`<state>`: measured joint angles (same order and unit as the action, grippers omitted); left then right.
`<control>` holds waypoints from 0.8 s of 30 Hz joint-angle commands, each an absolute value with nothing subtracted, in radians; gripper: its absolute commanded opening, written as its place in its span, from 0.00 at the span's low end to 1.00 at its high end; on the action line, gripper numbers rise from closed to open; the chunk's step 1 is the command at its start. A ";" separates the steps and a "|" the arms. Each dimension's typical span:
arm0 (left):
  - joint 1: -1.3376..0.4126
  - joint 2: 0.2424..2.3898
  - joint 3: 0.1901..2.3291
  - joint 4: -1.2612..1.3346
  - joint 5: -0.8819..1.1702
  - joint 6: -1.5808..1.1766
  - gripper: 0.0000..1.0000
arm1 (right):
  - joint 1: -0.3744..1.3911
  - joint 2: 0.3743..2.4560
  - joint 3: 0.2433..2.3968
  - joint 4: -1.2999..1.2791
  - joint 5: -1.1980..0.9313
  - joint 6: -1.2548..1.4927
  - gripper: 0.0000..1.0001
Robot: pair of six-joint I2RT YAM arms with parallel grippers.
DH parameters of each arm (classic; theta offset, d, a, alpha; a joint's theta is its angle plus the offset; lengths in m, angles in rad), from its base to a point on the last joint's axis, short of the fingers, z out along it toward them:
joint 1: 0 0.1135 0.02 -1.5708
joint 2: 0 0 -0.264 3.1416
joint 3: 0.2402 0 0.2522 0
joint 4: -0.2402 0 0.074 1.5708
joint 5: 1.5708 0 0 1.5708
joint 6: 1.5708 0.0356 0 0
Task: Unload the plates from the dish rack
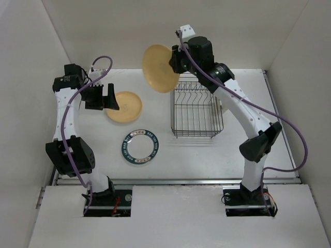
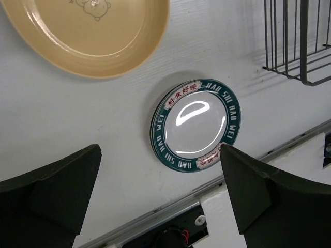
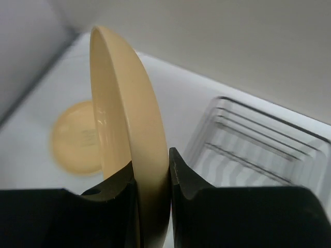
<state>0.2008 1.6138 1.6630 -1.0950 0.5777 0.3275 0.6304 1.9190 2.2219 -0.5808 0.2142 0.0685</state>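
Observation:
My right gripper (image 1: pixel 176 62) is shut on the rim of the cream plate (image 1: pixel 160 68) and holds it on edge, high above the rack's far-left corner. In the right wrist view the gripper (image 3: pixel 152 160) pinches this plate (image 3: pixel 124 119). The dark wire dish rack (image 1: pixel 196 135) holds no plates; it also shows in the right wrist view (image 3: pixel 253 150). The orange-yellow plate (image 1: pixel 125 107) lies flat on the table. The teal-rimmed plate (image 1: pixel 140 146) lies nearer me, seemingly on top of another plate (image 2: pixel 153 135). My left gripper (image 1: pixel 111 98) is open and empty beside the orange-yellow plate (image 2: pixel 88 31).
White walls close the table at the back and both sides. A metal rail (image 1: pixel 176 181) runs along the near edge. In the left wrist view the open gripper (image 2: pixel 160 150) hangs above the teal-rimmed plate (image 2: pixel 194 124), with the rack's corner (image 2: pixel 302 77) at the upper right.

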 commanded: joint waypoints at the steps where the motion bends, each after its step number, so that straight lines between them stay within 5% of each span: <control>1: 0.189 1.562 1.690 -1.069 0.655 0.335 1.00 | 0.640 2.012 2.161 -0.516 -0.432 0.159 0.00; 7: 0.170 1.551 1.663 -1.060 0.636 0.334 0.98 | 0.675 2.106 2.109 -0.292 -0.817 0.380 0.00; 14: 0.170 1.539 1.574 -1.051 0.637 0.334 0.82 | 0.703 2.169 2.120 -0.210 -0.876 0.439 0.00; 20: 0.170 1.557 1.542 -1.060 0.592 0.334 0.46 | 0.703 2.189 2.098 -0.199 -0.876 0.449 0.00; 24: 0.170 1.566 1.565 -1.060 0.551 0.325 0.00 | 0.703 2.189 2.088 -0.199 -0.871 0.449 0.00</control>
<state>0.1699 1.5742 1.5524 -1.0718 0.6235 0.3222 0.6998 2.2410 2.0720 -0.3050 -0.8059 0.4126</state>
